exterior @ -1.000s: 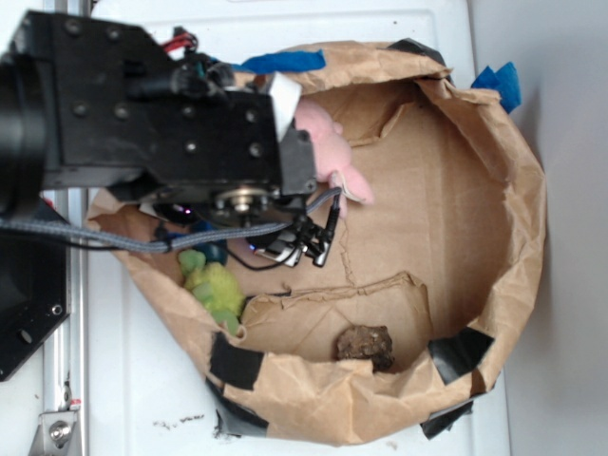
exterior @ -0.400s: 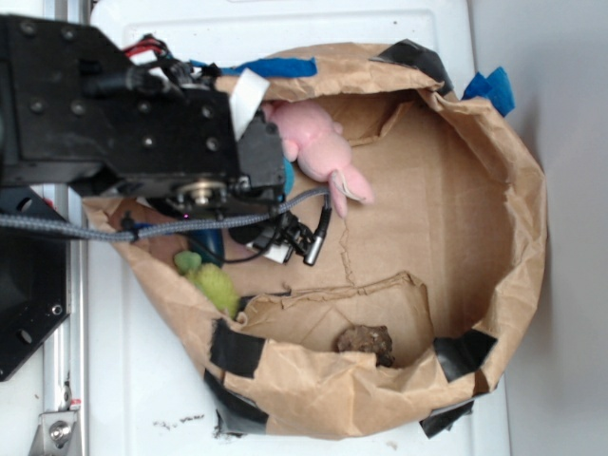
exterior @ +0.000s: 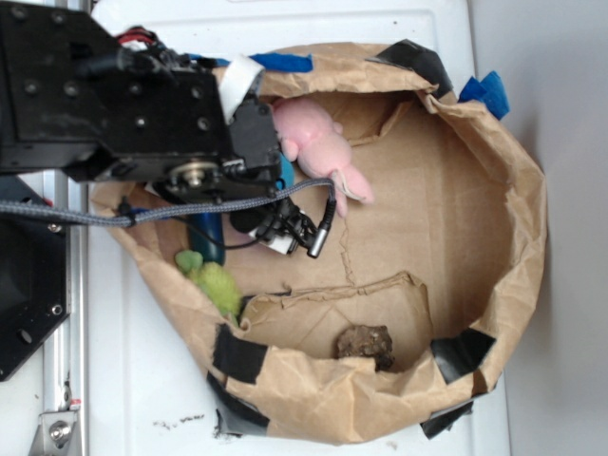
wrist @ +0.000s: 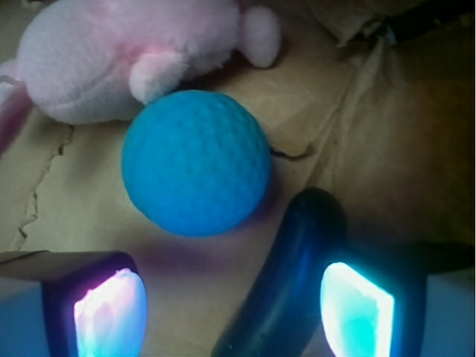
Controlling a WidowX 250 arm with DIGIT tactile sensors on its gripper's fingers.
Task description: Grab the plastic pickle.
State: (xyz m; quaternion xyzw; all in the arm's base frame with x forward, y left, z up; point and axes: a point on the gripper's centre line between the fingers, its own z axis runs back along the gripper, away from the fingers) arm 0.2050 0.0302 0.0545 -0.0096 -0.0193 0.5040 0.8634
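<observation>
Inside the crumpled brown paper bag (exterior: pixel 494 190) lie one dimpled teal-blue ball (wrist: pixel 195 162), one pink plush toy (wrist: pixel 126 52), one fuzzy yellow-green plush (exterior: pixel 217 282) and one glossy dark green plastic pickle (wrist: pixel 286 282), the pickle between the wide-open gripper's (wrist: pixel 234 305) two glowing pads (wrist: pixel 355 309), seemingly ungripped.

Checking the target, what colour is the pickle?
Glossy dark green, almost black; the pickle shows best in the wrist view.

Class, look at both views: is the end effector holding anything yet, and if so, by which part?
Nothing is held. The end effector is open, its glowing fingers set apart. The pickle lies between them near the right one, ungripped, beside the blue ball.
</observation>
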